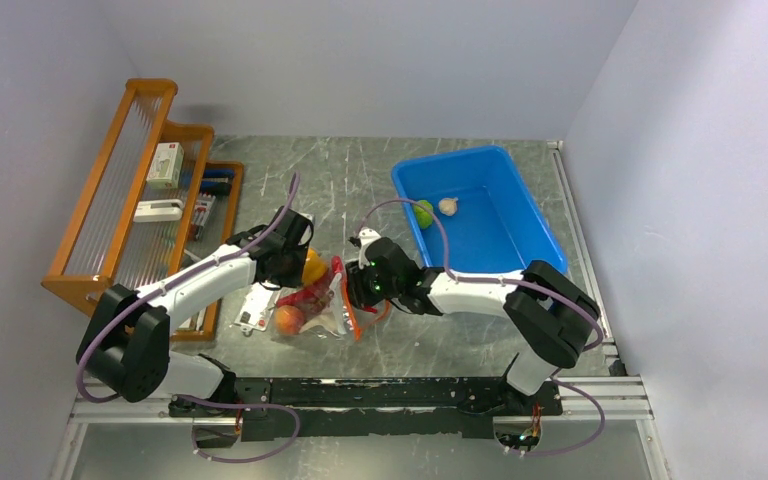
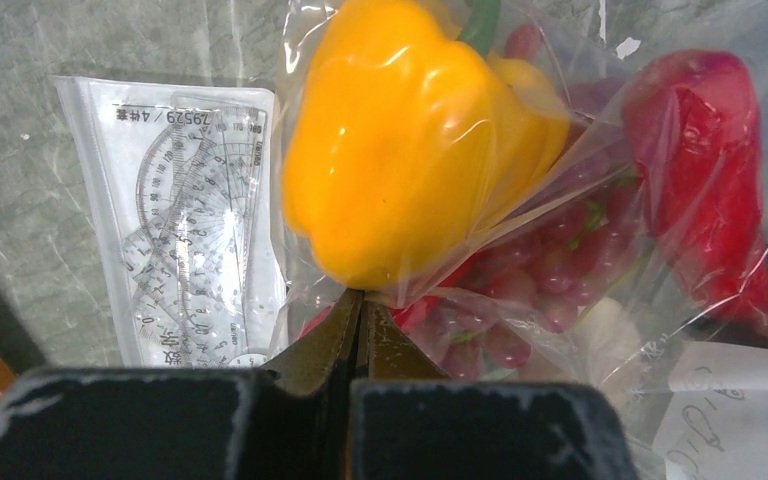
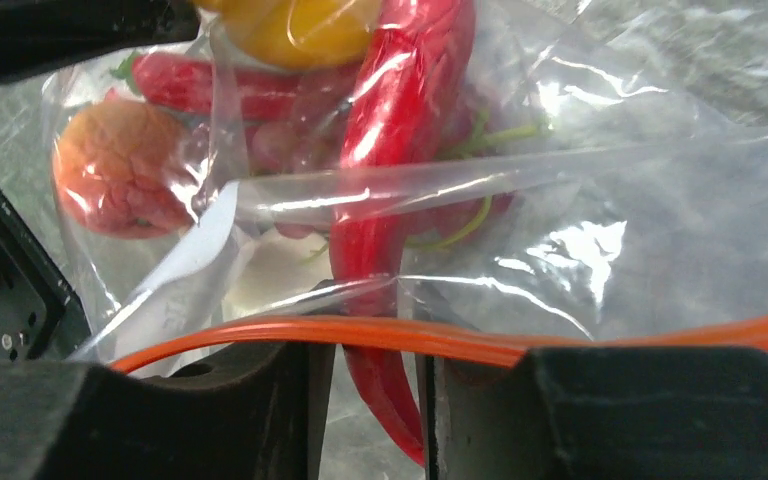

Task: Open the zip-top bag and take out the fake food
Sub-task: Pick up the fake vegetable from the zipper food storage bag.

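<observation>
- The zip-top bag (image 1: 322, 322) lies on the table (image 1: 360, 170) between the two arms, with its orange zip strip (image 3: 260, 332) on the right arm's side.
- The left gripper (image 2: 360, 325) is squeezed shut on a fold of the bag's plastic, just under the yellow pepper (image 2: 410, 150).
- The right gripper (image 3: 377, 400) has its jaws open around a red chilli (image 3: 390, 150) that pokes out past the zip strip.
- The pepper, a peach (image 3: 120, 180) and the grapes (image 2: 550, 270) are inside the bag. A lime (image 1: 423, 213) and a garlic bulb (image 1: 448, 205) sit in the blue bin (image 1: 490, 240).
- The step now looks like pulling the chilli out.
- To do it well, the left gripper should hold the bag tight and not move.
- The right gripper should pull slowly, straight along the chilli, so it does not catch on the zip strip or drag the bag.
</observation>
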Available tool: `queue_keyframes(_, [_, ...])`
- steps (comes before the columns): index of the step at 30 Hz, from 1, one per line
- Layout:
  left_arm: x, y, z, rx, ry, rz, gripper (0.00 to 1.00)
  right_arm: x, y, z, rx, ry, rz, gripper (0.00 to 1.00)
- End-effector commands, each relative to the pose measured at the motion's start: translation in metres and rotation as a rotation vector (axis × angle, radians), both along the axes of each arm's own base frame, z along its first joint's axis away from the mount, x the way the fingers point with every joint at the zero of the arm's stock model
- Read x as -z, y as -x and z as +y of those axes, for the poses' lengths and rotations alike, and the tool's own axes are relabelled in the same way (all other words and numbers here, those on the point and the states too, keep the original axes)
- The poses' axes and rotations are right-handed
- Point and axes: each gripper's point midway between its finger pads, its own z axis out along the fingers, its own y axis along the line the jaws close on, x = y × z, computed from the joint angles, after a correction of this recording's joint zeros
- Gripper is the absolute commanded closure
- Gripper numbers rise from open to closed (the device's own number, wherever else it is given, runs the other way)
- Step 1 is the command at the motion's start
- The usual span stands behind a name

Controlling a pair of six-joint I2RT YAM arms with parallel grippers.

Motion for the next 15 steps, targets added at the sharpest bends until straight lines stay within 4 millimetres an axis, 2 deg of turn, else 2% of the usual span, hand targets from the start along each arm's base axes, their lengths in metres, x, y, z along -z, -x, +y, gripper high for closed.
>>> queue_keyframes(1, [-0.005,-0.003,-0.007,0.005,0.028,0.007,0.93,0.005,-0.008,-0.008,0.099,0.062,0.058,0.63])
queue_keyframes(4, [-0.005,-0.003,-0.007,0.006,0.031,0.009,0.93,0.009,-0.008,-0.007,0.123,0.087,0.144,0.56])
queue_keyframes(8, [-0.003,-0.003,-0.008,0.009,0.032,0.016,0.93,0.014,-0.003,-0.006,0.124,0.099,0.271,0.52])
queue_keyframes(12, [-0.003,-0.002,-0.008,0.011,0.03,0.019,0.93,0.008,0.008,-0.003,0.081,0.045,0.305,0.49])
queue_keyframes(15, [-0.003,-0.002,-0.008,0.011,0.034,0.017,0.93,-0.004,0.016,0.001,0.048,-0.014,0.32,0.47])
